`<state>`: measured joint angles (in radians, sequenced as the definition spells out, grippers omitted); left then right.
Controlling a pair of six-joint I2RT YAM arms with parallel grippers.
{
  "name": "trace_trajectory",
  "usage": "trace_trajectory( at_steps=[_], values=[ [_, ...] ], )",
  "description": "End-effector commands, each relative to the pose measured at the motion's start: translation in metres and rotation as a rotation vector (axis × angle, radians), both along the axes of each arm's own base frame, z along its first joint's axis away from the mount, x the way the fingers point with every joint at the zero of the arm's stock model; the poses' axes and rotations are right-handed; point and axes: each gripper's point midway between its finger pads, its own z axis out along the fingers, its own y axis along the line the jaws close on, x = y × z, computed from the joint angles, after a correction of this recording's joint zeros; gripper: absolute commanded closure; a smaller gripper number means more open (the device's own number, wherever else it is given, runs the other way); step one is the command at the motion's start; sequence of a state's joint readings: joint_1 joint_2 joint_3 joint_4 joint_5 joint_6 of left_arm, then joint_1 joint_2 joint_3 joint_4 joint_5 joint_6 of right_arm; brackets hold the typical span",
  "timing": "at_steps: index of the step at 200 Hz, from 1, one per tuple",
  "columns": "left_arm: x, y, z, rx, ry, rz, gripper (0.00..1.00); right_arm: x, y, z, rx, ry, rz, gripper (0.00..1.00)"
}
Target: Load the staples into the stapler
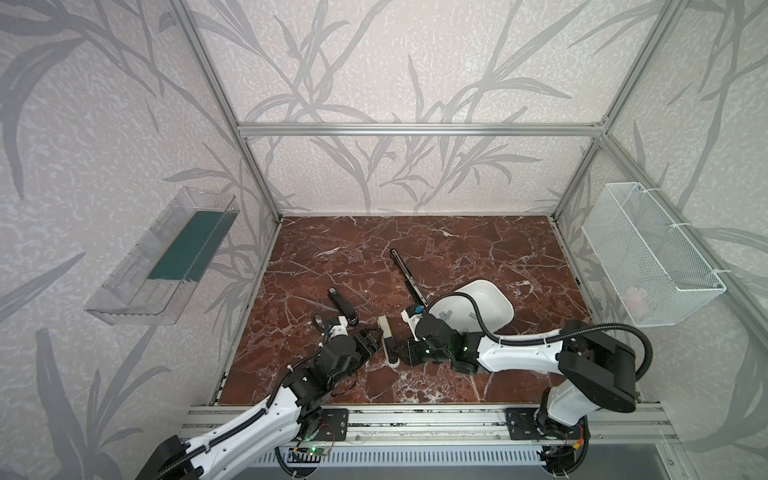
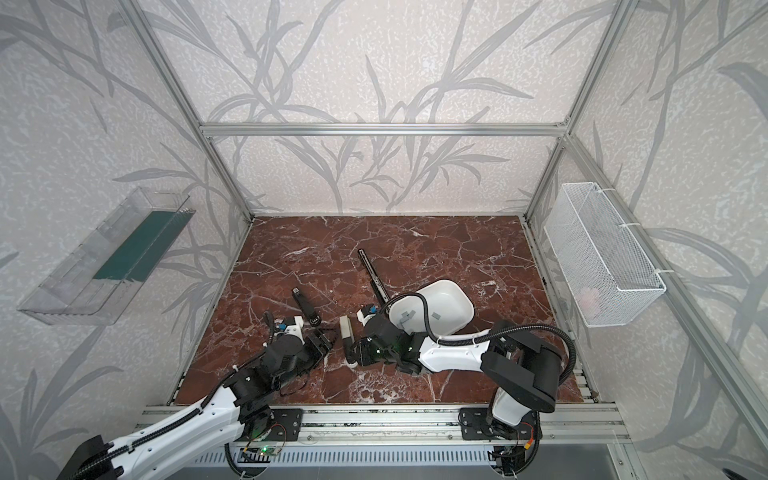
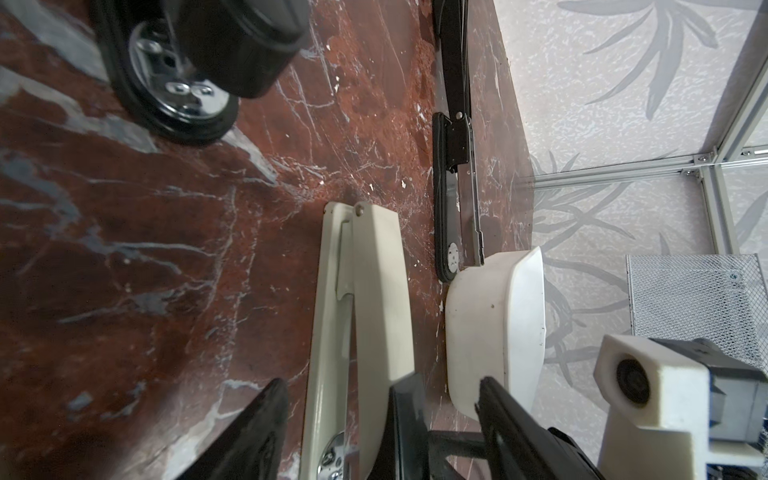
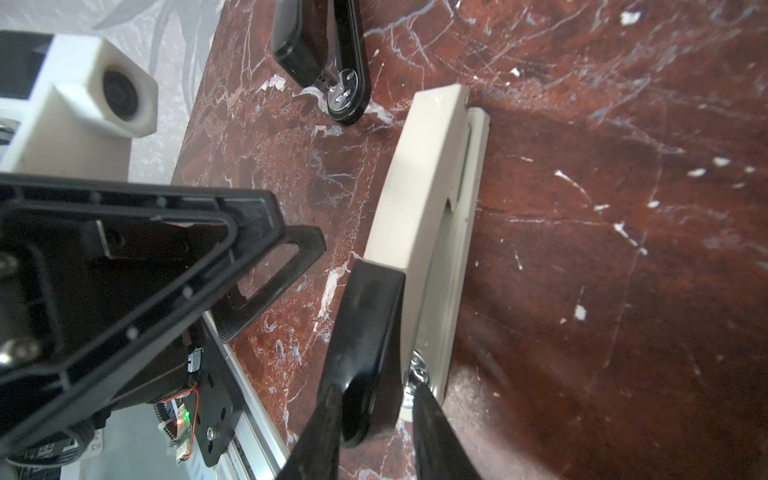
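A cream stapler (image 1: 385, 332) (image 2: 345, 328) with a black head lies on its side on the marble tabletop, between my two grippers. My right gripper (image 1: 397, 353) (image 4: 374, 390) is shut on the stapler's black head, one finger on each side of it. My left gripper (image 1: 376, 334) (image 3: 382, 386) stands open astride the stapler (image 3: 365, 291), with both fingers clear of it. The staples (image 1: 446, 314) (image 2: 436, 316) are small grey strips lying in a white bowl (image 1: 498, 299) behind my right arm.
A small black stapler (image 1: 343, 305) (image 4: 328, 62) lies just behind my left gripper. A long black stapler (image 1: 409, 278) (image 3: 453, 166), swung open, reaches from the bowl (image 3: 490, 324) toward the back. A wire basket (image 1: 652, 257) hangs on the right wall and a clear tray (image 1: 166, 257) on the left wall.
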<state>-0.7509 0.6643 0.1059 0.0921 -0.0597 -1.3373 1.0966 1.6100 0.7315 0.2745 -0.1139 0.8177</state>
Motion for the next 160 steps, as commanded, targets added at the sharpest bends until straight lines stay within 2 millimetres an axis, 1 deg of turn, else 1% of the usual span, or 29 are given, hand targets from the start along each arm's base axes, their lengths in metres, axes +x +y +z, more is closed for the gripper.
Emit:
trace_trajectory(
  at_steps=[1, 15, 27, 44, 72, 86, 102, 121, 130, 160],
  values=[
    [0.006, -0.011, 0.012, -0.054, -0.04, 0.002, 0.27, 0.004, 0.002, 0.002, 0.003, -0.017, -0.001, 0.69],
    [0.006, -0.017, 0.012, -0.043, -0.041, -0.022, 0.26, 0.005, -0.001, 0.004, 0.001, -0.025, -0.012, 0.69],
    [0.006, -0.021, 0.01, -0.029, -0.042, -0.042, 0.24, 0.006, -0.005, 0.005, -0.004, -0.035, -0.025, 0.69],
    [0.006, -0.027, 0.008, -0.003, -0.049, -0.075, 0.19, 0.009, -0.013, 0.005, -0.015, -0.046, -0.044, 0.69],
    [0.005, -0.031, 0.011, 0.046, -0.056, -0.128, 0.15, 0.011, -0.029, 0.004, -0.043, -0.069, -0.07, 0.68],
    [0.007, -0.037, 0.016, 0.014, -0.091, -0.143, 0.15, 0.012, -0.037, 0.005, -0.05, -0.08, -0.094, 0.67],
    [0.007, -0.041, 0.018, -0.016, -0.109, -0.155, 0.17, 0.014, -0.045, 0.004, -0.053, -0.087, -0.119, 0.67],
    [0.006, -0.045, 0.014, -0.015, -0.093, -0.176, 0.19, 0.014, -0.051, 0.003, -0.061, -0.089, -0.136, 0.67],
    [0.006, -0.048, 0.015, -0.017, -0.099, -0.188, 0.19, 0.014, -0.054, 0.002, -0.066, -0.09, -0.14, 0.67],
    [0.006, -0.049, 0.006, 0.007, -0.068, -0.192, 0.2, 0.015, -0.062, 0.003, -0.074, -0.097, -0.159, 0.66]
  ],
)
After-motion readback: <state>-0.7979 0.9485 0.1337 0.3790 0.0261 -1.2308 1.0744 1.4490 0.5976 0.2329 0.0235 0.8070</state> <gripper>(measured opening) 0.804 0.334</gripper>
